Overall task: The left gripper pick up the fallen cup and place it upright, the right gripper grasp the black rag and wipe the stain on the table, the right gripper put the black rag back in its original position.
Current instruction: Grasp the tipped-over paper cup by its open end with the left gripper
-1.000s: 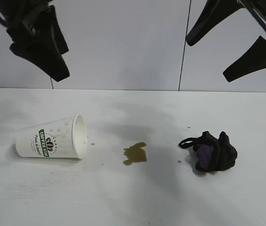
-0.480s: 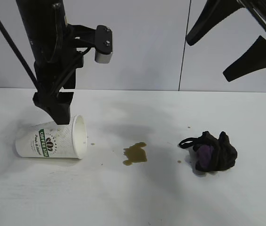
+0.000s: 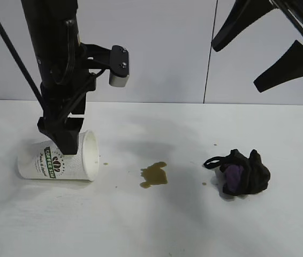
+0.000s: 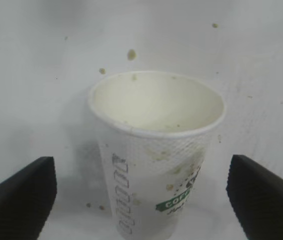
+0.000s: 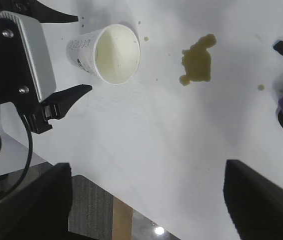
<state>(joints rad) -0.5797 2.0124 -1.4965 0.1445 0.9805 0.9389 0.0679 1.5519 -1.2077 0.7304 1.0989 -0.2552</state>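
On table, fallen cup w/ "COFFEE" label lies between left tool's spread fingers; right tool also spread.

The fallen white embossed paper cup carried a green band with white lettering, a dark emblem above it, and brown speckles scattered over its textured wall; its inside was cream-white with a few brown specks. Grey vertical lettering ran down one side of it in the left wrist view. The small irregular yellowish-brown puddle of stain lay on the matte white tabletop, with a few tiny droplets of the same colour around it. The small bunched black rag showed a purple patch near its middle. Both long-fingered robot grippers, left gripper and right gripper, were black. The wall panels behind were pale grey.
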